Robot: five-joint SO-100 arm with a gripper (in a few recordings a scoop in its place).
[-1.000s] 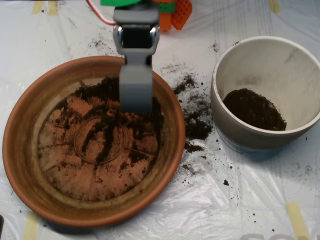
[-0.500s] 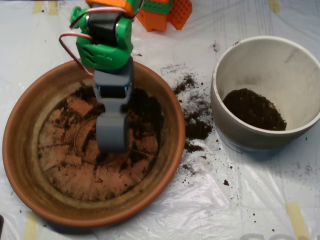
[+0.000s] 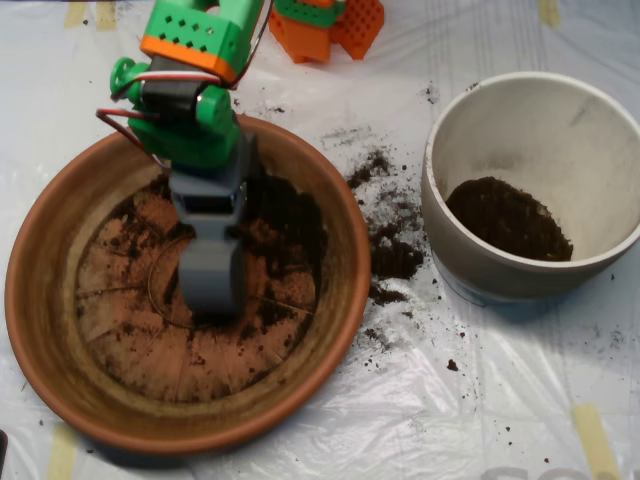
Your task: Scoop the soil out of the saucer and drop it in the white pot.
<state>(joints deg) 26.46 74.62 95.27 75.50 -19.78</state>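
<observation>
Seen from above, the nearest thing is the saucer [image 3: 60, 330], a wide terracotta dish low and left on the tabletop [image 3: 480, 400]. Its floor is mostly bare, with radial marks showing through a thin smear of soil [image 3: 285, 215]; the thickest of what remains lies along the upper right inside, with thinner streaks near the centre.

Over the middle of the saucer hangs the claw [image 3: 210, 290], a grey scoop with its tip pointing toward the viewer, low over the dish floor. It is released, but whether it holds any soil cannot be told from this angle. Behind it rises the green and orange arm [image 3: 185, 80].

1 likely risk: with so little soil left and spread thin, a scoop could come up nearly empty or scrape the saucer and push it. Another: the carry to the right crosses the saucer rim and a bare gap, where crumbs could drop.

Between the 2 containers lies spilled soil [image 3: 390, 250] on the plastic sheet, loose clumps against the saucer's right rim.

Farther right and back sits the pot [image 3: 600, 130], off-white and deep, holding a dark mound at its bottom, far from full.
</observation>
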